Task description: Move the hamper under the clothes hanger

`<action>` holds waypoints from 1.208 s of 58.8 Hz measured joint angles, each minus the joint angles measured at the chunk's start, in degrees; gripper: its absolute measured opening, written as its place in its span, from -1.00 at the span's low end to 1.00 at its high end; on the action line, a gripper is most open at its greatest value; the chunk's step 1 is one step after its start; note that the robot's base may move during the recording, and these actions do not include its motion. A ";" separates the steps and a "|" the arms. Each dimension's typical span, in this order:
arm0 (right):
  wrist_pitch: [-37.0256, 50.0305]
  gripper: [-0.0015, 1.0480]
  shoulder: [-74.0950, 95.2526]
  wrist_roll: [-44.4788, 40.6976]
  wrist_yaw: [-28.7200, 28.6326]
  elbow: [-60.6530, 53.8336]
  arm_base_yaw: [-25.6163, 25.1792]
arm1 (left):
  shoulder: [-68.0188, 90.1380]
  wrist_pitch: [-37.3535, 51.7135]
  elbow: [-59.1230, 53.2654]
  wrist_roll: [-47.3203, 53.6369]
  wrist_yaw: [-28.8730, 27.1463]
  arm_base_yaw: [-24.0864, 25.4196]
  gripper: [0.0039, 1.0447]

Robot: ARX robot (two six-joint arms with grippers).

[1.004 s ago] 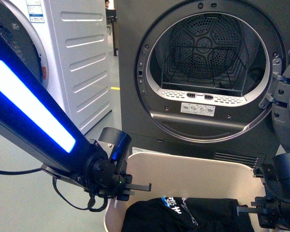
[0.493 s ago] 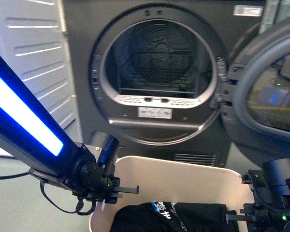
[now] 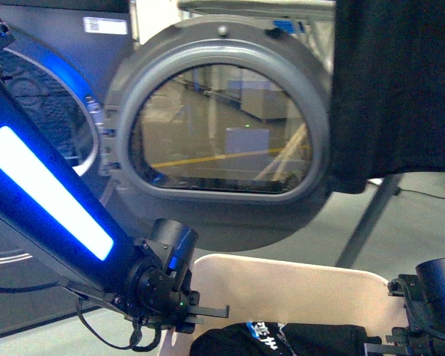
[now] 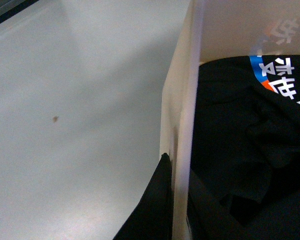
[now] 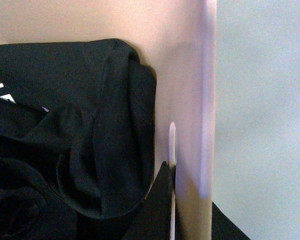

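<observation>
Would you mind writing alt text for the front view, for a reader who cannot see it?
The left gripper and right gripper clamp opposite rims of a beige hamper holding a black printed garment. Behind it stands an open round dryer door; to its right, dark cloth hangs above a slanted leg of the clothes hanger.
</observation>
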 joint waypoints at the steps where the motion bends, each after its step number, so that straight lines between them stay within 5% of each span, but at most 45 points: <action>1: 0.00 -0.95 0.00 0.00 -0.07 0.00 0.09 | 0.00 0.00 0.00 0.00 -0.04 0.09 -0.93; 71: 0.00 -0.95 0.00 0.00 -0.07 -0.04 -0.17 | 0.00 0.00 -0.07 0.00 0.09 -0.09 -0.93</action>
